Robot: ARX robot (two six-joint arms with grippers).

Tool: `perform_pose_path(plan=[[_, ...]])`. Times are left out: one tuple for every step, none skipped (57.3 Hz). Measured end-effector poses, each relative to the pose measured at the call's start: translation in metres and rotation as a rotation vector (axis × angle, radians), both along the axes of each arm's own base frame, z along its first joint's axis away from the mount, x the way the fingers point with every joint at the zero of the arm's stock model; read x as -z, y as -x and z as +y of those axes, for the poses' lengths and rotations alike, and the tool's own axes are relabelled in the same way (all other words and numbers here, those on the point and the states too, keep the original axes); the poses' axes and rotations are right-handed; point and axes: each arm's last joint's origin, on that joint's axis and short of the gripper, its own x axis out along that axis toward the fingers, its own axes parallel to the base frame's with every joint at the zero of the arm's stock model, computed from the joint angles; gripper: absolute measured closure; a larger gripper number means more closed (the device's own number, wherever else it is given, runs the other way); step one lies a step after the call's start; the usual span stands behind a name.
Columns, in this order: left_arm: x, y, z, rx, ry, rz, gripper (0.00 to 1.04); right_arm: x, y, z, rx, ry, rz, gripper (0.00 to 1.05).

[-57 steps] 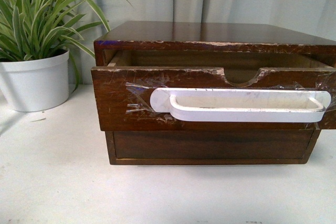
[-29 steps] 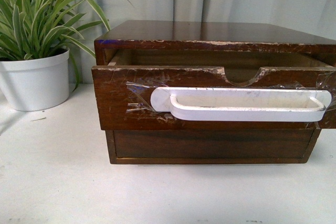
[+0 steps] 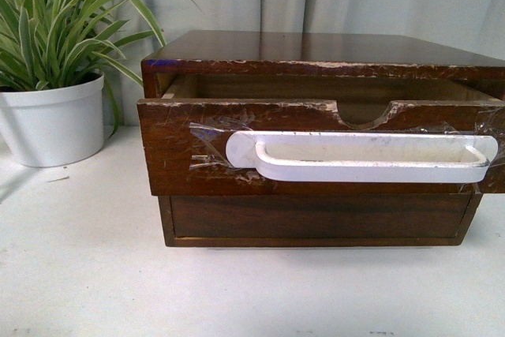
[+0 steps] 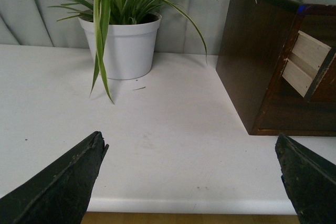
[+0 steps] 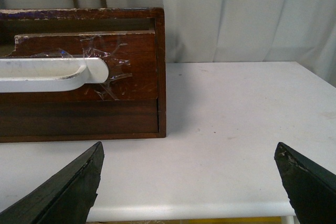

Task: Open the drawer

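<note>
On table, drawer stiff wood, slides lightly — best hooked by taped white handle; left gripper and right gripper spread wide, empty.

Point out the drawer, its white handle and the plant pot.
drawer point(image 3: 170, 155): front view, left part of its front panel.
white handle point(image 3: 363, 159): front view, middle of its lower bar.
plant pot point(image 3: 51, 128): front view, its white wall.

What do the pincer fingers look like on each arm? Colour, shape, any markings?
Only fingertips show, in the wrist views. The left pincer has matte black, wedge-shaped fingers tapering to blunt tips, with a rough, scuffed surface. The right pincer looks the same; its fingers have slightly chipped edges. No cables, labels or markings are visible. The front view shows neither arm.
</note>
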Motion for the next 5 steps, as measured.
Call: perform_pose_path(plan=[[0.0000, 0.0000, 0.0000, 0.000, 0.000, 0.000, 0.06, 0.0000, 0.0000, 0.0000, 0.000, 0.000, 0.000, 0.09], [0.0000, 0.0000, 0.0000, 0.000, 0.000, 0.000, 0.06, 0.0000, 0.0000, 0.0000, 0.000, 0.000, 0.000, 0.09], [0.0000, 0.0000, 0.0000, 0.000, 0.000, 0.000, 0.06, 0.0000, 0.0000, 0.0000, 0.000, 0.000, 0.000, 0.09], [0.0000, 0.0000, 0.0000, 0.000, 0.000, 0.000, 0.06, 0.0000, 0.0000, 0.0000, 0.000, 0.000, 0.000, 0.09], [0.0000, 0.0000, 0.0000, 0.000, 0.000, 0.000, 0.06, 0.0000, 0.0000, 0.0000, 0.000, 0.000, 0.000, 0.09]])
